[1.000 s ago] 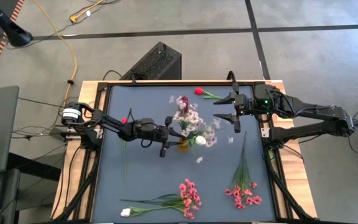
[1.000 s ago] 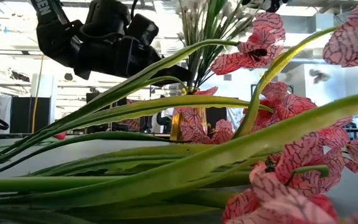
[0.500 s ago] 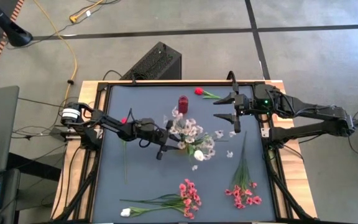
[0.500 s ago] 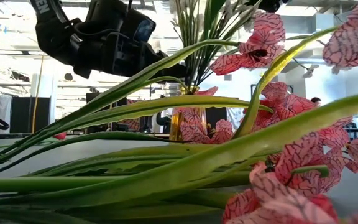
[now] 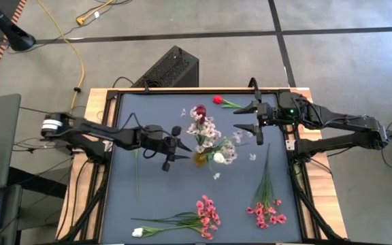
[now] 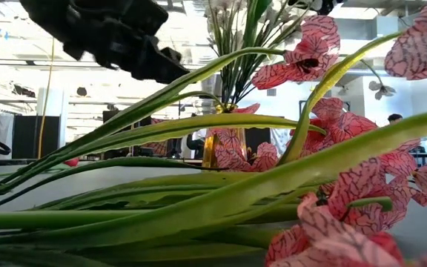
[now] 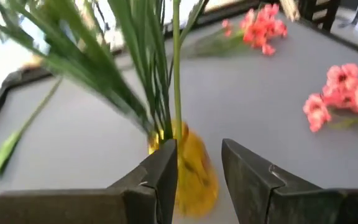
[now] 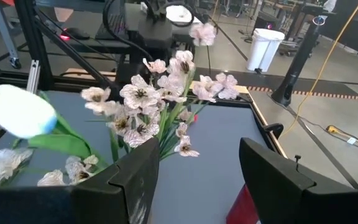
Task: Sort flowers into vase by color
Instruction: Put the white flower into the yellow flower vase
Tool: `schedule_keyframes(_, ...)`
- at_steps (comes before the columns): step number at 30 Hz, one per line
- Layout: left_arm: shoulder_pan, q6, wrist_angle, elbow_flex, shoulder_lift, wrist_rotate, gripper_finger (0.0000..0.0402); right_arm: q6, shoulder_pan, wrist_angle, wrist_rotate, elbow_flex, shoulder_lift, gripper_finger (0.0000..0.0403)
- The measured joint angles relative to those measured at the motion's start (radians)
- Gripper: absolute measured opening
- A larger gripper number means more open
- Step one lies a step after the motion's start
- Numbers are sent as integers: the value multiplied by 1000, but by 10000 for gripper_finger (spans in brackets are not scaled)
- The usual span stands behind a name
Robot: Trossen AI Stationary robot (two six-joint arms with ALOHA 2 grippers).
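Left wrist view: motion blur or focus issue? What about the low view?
Left wrist view: the leaves and the yellow vase smear sideways, while the left hand frames stay crisp, so likely motion. Low view: near pink petals and stems fill the frame; bright background glare behind the dark arm.

The table (image 5: 155, 197) has a dark grey top inside a wooden frame; a yellow vase (image 5: 201, 158) with pale flowers (image 5: 205, 129) stands near its middle; two pink sprays (image 5: 208, 215) (image 5: 266, 212) lie at the near side, the first one touching a white bud (image 5: 137, 232); a red rosebud (image 5: 218, 100) lies at the far edge; another red flower (image 5: 135, 131) lies at the left.
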Motion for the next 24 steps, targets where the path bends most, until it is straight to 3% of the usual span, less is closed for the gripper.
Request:
schedule_keyframes(8,-27,-95,-316,0,-220,-22,114,0,0,11,0,0,0,248)
schedule_keyframes(14,-180,-244,-414,23,-340,-67,114,1,0,12,0,0,0,248)
schedule_keyframes(20,-407,-328,-585,183,-287,-250,114,-8,0,39,0,0,0,248)
schedule_keyframes(24,-483,-397,-745,369,-170,-280,114,0,-2,74,0,0,0,248)
